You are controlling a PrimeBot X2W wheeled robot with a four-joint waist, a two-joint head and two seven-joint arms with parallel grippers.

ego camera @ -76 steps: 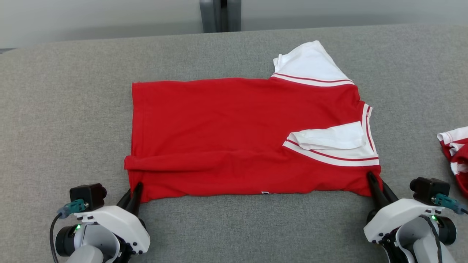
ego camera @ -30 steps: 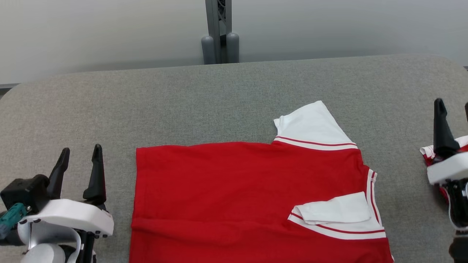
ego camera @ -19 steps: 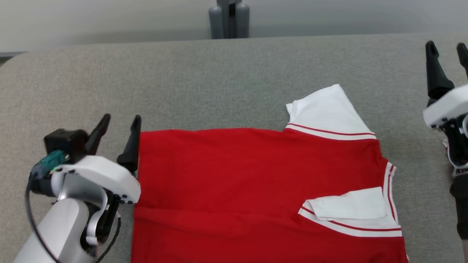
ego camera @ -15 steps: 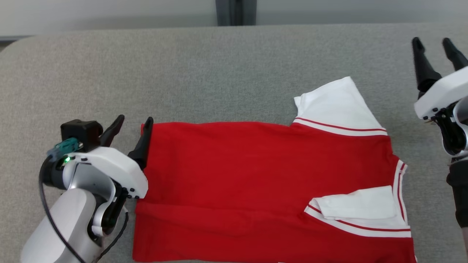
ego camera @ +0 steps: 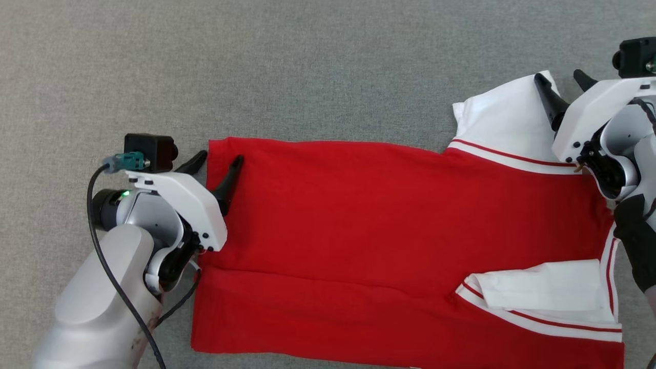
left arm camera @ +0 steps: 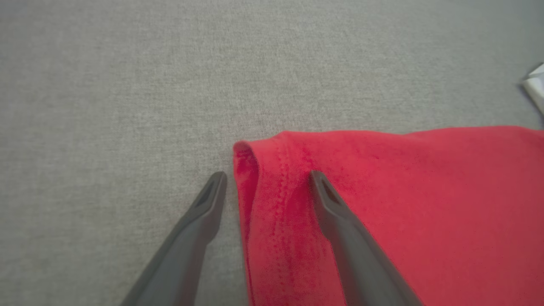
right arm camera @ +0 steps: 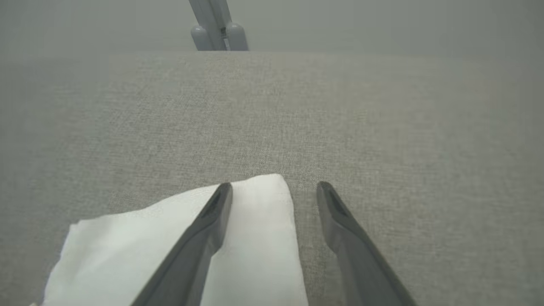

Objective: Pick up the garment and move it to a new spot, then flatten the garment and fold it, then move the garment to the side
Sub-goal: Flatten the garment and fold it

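Note:
The garment (ego camera: 369, 225) is a red shirt with white, red-striped sleeves, spread flat on the grey table. My left gripper (ego camera: 218, 160) is open at its far left corner, one finger on the red cloth and one just off its edge. The left wrist view shows that folded red corner (left arm camera: 272, 170) between my left gripper (left arm camera: 267, 178) tips. My right gripper (ego camera: 559, 79) is open at the tip of the far white sleeve (ego camera: 505, 120). In the right wrist view the white sleeve (right arm camera: 255, 238) lies under the left finger of my right gripper (right arm camera: 274, 187). A second white sleeve (ego camera: 538, 292) lies folded onto the red body.
Grey cloth-covered table (ego camera: 307, 66) extends far beyond the shirt. A grey post (right arm camera: 216, 29) stands behind the table's far edge in the right wrist view. Bare table (left arm camera: 106, 106) lies left of the shirt.
The head camera has tilted down. Both open grippers came away from the near hem and moved to the far side: the left to the far left corner, the right to the far sleeve tip.

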